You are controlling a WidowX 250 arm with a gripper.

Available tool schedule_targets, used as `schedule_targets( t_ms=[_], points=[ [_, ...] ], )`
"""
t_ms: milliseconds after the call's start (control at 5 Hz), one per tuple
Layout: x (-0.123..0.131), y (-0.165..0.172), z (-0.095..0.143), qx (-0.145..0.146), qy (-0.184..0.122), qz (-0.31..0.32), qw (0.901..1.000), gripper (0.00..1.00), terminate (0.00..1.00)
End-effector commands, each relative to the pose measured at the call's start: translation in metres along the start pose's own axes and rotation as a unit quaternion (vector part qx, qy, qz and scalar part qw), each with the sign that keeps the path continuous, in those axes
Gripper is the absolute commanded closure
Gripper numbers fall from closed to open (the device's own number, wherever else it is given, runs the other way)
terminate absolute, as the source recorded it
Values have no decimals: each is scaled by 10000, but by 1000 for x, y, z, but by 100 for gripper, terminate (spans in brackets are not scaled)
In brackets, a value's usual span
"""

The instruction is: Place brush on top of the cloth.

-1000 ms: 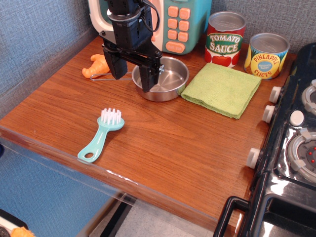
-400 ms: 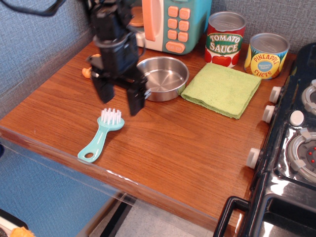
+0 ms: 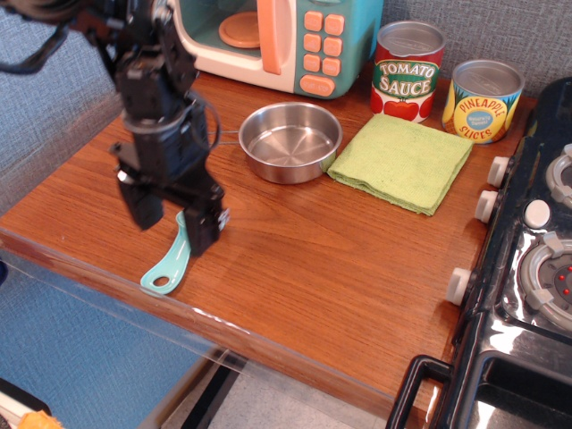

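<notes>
We are seeing our black robot gripper [image 3: 175, 221] hanging low over the front left part of the brown wooden counter [image 3: 313, 259], its two dark fingers [image 3: 204, 229] spread wide apart and holding nothing. The small light-teal plastic brush [image 3: 168, 267] is lying flat on the counter right beneath us; its flat handle with the hole at the end is poking out toward the front edge, while the round bristled head is hiding behind the gripper. We cannot tell whether the fingers are touching the brush or just hovering above it.

The flat folded square of light green cloth [image 3: 401, 162] is resting well apart from the brush, toward the back right of the counter, with nothing lying on it. Just beside its left edge the round shiny steel pan [image 3: 290, 140] is sitting empty. Behind the cloth, the red tomato sauce can [image 3: 407, 71] and the yellow pineapple slices can [image 3: 482, 100] are standing upright, and the teal toy microwave [image 3: 281, 40] is standing at the back with its door closed
</notes>
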State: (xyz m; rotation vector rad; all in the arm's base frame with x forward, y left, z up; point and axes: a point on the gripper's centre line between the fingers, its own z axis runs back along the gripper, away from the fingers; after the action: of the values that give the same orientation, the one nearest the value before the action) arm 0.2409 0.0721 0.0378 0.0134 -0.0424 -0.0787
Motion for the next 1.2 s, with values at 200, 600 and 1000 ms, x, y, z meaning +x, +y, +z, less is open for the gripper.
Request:
schedule_targets(
  t_ms=[200, 600, 1000],
  points=[
    [22, -6, -23, 176, 53, 49, 9998, 0, 0],
    [27, -8, -42, 183, 147, 187, 9995, 100, 0],
    [25, -18, -28, 140, 11, -20, 9999, 100, 0]
  ],
)
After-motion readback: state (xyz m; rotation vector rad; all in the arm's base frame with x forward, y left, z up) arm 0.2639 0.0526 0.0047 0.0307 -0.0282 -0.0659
